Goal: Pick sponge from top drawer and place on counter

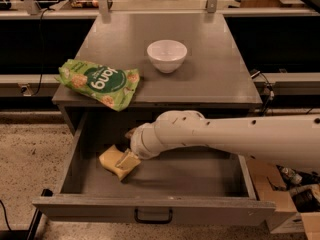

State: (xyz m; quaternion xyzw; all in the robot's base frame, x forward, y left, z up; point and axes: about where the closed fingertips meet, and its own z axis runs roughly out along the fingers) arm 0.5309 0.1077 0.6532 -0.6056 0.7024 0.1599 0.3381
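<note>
The top drawer (195, 178) is pulled open below the counter (215, 81); its dark handle (153, 216) is centred on the front panel. The pale yellow sponge (110, 160) lies on the drawer floor at the left. My gripper (127, 160) is down inside the drawer at the sponge's right edge, touching or overlapping it. My white arm (230, 136) reaches in from the right across the drawer.
A white bowl (166, 55) stands mid-counter. A green snack bag (100, 81) lies on the counter's front left and overhangs the edge above the drawer. Cardboard boxes (292, 211) sit on the floor at the right. Metal posts rise at the counter's back.
</note>
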